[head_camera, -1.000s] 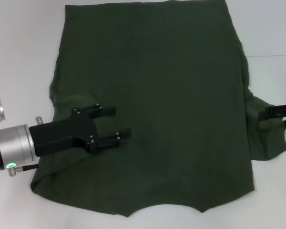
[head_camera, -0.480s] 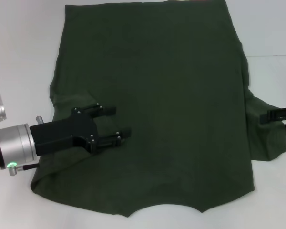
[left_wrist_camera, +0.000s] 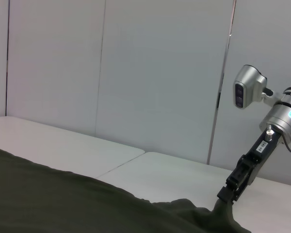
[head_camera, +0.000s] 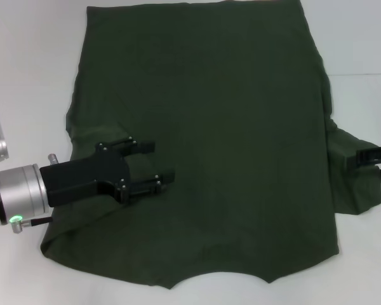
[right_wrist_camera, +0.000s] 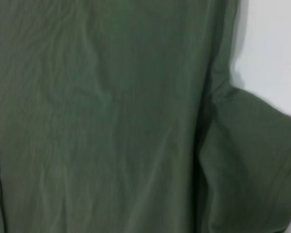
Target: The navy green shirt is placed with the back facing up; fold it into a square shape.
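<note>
Early in the fold: shirt (head_camera: pixel 203 127) spread flat, left sleeve tucked under left claw (head_camera: pixel 151 162), fingers apart. Right claw (head_camera: pixel 372 159) at right sleeve, grip impossible to tell. Next, probably: pinch that sleeve, carry inward.

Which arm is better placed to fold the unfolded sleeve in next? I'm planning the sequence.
Probably the right. Its tool sits at the shirt's right sleeve, while the left tool hovers over the already folded left side.

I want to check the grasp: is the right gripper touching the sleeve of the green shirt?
Touching. In the left wrist view the right gripper meets the bunched sleeve of the green shirt with no gap.
</note>
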Action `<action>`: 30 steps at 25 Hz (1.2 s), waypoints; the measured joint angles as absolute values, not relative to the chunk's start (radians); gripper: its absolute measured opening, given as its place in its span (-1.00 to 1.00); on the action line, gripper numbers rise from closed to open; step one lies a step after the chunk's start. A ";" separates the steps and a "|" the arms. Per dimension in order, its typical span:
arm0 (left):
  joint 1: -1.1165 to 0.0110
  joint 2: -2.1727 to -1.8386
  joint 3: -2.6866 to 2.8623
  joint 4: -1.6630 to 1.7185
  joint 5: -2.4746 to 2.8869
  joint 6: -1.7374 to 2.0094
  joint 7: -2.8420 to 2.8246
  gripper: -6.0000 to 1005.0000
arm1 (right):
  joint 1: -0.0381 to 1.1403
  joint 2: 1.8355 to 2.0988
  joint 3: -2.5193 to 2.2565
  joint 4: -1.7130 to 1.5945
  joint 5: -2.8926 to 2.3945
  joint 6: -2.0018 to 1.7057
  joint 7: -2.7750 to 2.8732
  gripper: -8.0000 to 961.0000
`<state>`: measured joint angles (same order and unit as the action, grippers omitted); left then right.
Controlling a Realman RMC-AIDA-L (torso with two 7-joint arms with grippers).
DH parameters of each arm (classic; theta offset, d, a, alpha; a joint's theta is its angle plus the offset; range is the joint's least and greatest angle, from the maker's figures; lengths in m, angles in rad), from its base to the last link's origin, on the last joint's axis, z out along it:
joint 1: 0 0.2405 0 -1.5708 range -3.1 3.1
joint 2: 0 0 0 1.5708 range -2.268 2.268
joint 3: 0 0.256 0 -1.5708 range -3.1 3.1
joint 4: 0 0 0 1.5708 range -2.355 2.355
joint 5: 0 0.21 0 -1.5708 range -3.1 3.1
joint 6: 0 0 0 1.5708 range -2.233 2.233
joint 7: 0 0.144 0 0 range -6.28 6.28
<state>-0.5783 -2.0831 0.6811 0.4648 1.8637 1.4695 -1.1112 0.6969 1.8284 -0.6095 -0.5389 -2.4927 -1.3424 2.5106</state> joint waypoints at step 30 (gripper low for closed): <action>-0.582 -2.085 0.684 0.468 1.864 1.470 -1.114 0.52 | 0.713 1.850 -0.618 -0.537 -2.489 -1.305 2.479 0.57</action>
<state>-0.5815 -2.0846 0.6841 0.4682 1.8638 1.4697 -1.1137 0.7133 1.8500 -0.6184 -0.5368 -2.4892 -1.3053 2.4789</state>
